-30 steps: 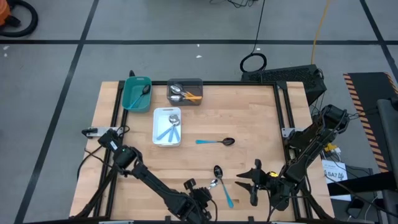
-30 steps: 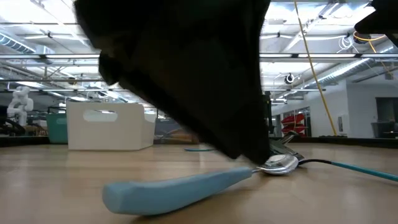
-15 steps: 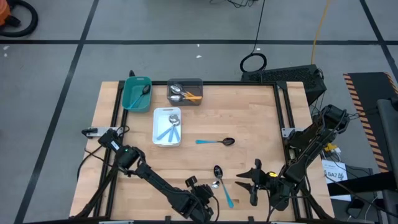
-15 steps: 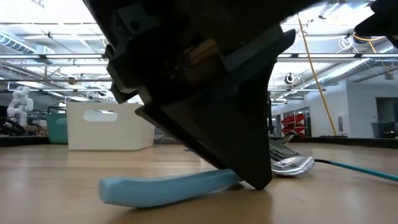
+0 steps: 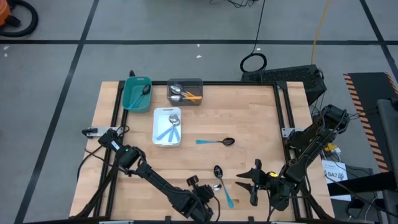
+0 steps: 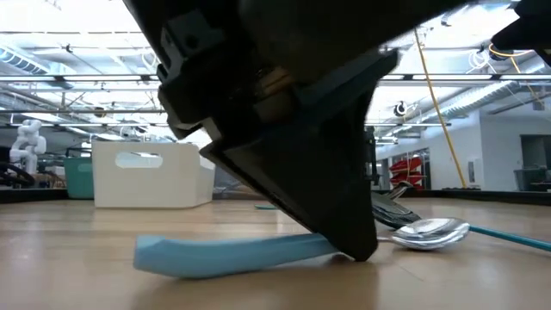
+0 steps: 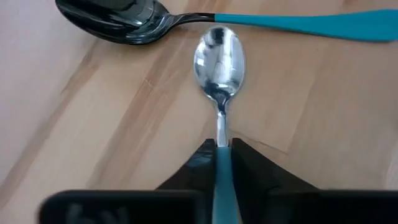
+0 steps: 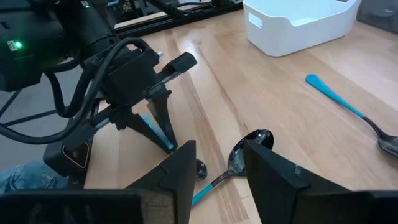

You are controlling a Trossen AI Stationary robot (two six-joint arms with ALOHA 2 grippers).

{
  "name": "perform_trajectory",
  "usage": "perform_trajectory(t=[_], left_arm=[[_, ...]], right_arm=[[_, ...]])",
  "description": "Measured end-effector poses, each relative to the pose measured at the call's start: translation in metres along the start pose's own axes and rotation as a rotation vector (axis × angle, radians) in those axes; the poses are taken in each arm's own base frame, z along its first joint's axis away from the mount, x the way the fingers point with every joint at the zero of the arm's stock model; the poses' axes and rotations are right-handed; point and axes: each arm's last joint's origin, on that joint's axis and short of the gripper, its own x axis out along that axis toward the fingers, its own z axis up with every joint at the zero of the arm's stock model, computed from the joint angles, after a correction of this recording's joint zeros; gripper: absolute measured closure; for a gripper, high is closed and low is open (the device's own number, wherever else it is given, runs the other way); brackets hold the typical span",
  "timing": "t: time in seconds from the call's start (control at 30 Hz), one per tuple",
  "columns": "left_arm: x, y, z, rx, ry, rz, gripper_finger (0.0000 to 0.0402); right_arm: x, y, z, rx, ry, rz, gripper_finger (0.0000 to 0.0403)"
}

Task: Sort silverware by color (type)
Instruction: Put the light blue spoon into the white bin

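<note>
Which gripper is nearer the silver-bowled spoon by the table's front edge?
Left. The left gripper pinches the silver-bowled spoon by its handle; the right gripper waits beside it, apart.

In the low view the left tool (image 6: 344,245) fills most of the picture and hides the neck of the light-blue-handled spoon (image 6: 232,255) under it. In the left wrist view that spoon's handle is cut off by the picture's edge. From above, the spoons in the grey tray (image 5: 185,91) are too small to count.
</note>
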Motion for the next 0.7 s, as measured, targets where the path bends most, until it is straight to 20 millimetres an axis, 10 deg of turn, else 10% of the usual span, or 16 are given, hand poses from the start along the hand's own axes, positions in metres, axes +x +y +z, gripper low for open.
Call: perform_trajectory(t=[0.3, 0.7], left_arm=[[-0.006, 0.004, 0.002, 0.071, 0.012, 0.030, 0.0388], [-0.080, 0.006, 0.017, 0.188, -0.084, 0.226, 0.0389]], right_arm=[[0.000, 0.000, 0.000, -0.001, 0.003, 0.002, 0.0273], [0.000, 0.000, 0.000, -0.005, 0.004, 0.000, 0.0273]])
